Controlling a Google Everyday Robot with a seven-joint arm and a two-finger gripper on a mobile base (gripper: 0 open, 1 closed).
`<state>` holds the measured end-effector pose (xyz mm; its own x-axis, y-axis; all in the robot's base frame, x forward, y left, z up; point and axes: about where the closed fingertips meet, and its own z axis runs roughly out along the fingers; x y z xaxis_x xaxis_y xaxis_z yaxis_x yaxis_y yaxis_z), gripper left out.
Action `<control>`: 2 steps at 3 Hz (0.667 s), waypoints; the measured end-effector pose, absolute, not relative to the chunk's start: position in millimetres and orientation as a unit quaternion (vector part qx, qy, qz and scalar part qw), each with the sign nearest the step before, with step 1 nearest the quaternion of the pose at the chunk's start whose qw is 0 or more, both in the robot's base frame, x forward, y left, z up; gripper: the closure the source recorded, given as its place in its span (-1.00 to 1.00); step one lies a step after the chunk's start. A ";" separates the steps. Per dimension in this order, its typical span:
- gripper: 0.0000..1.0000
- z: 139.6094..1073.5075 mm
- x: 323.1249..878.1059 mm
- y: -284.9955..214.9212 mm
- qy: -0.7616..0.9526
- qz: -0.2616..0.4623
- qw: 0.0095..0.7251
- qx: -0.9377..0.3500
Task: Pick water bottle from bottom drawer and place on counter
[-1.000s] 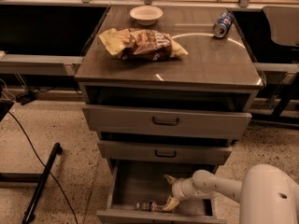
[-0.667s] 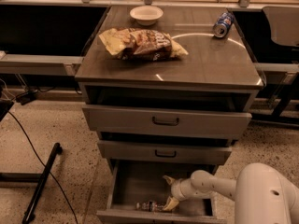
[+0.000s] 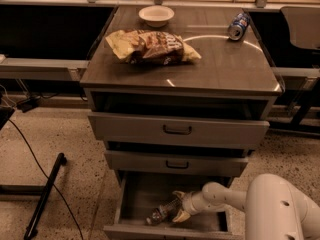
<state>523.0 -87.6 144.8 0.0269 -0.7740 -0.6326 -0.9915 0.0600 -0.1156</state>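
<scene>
The bottom drawer (image 3: 136, 194) is pulled open at the foot of the grey cabinet. The water bottle (image 3: 161, 212) lies on its side inside it, near the front, pointing left. My gripper (image 3: 177, 206) reaches in from the right, and its pale fingers (image 3: 181, 216) straddle the right end of the bottle, one above and one below, open. The counter (image 3: 220, 64) is the glossy dark top of the cabinet, high above the drawer.
On the counter lie a chip bag (image 3: 152, 46), a white bowl (image 3: 156, 15) at the back and a blue soda can (image 3: 238, 26) on its side at the back right. The two upper drawers (image 3: 177, 130) stand partly open. A black cable and stand (image 3: 42, 194) lie on the floor at left.
My arm has slid a little to the left, deeper into the bottom drawer, bringing the fingers around the bottle's end. The bottle has shifted a little.
</scene>
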 end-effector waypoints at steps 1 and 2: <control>-0.52 136.3 523.6 -88.2 0.670 0.192 0.274 -0.663; -0.52 134.2 523.6 -88.1 0.669 0.190 0.271 -0.665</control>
